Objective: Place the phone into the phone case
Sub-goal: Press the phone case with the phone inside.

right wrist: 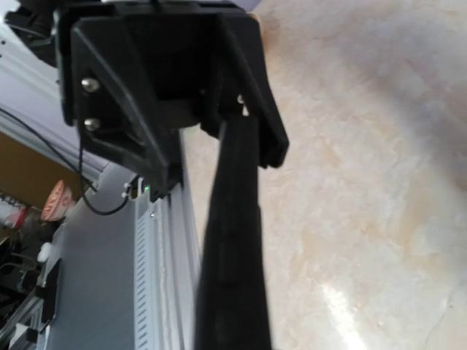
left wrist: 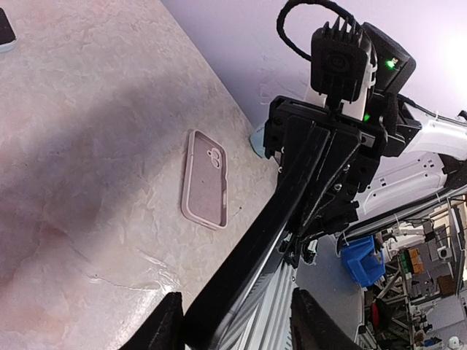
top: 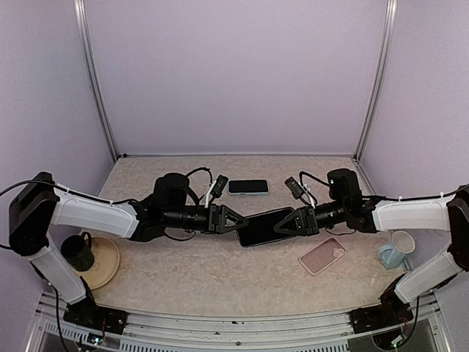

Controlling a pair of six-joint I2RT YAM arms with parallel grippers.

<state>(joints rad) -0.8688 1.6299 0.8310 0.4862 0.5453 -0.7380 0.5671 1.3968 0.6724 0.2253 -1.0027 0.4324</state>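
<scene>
A black phone [top: 262,226] hangs in the air over the middle of the table, between my two grippers. My right gripper [top: 282,224] is shut on its right end; the left wrist view shows that gripper [left wrist: 328,168] clamped on the far end of the phone [left wrist: 292,197]. My left gripper [top: 240,220] is at the phone's left end, its fingers [left wrist: 164,324] apart, with the phone against one finger and a gap to the other. The empty pink phone case [top: 322,255] lies open side up on the table at the front right, also in the left wrist view [left wrist: 206,179].
A second phone in a teal case [top: 248,186] lies at the back centre. A dark mug [top: 79,251] stands on a tan plate [top: 108,273] at the front left. A pale cup [top: 399,248] stands at the right edge. The metal rail [top: 242,326] runs along the front edge.
</scene>
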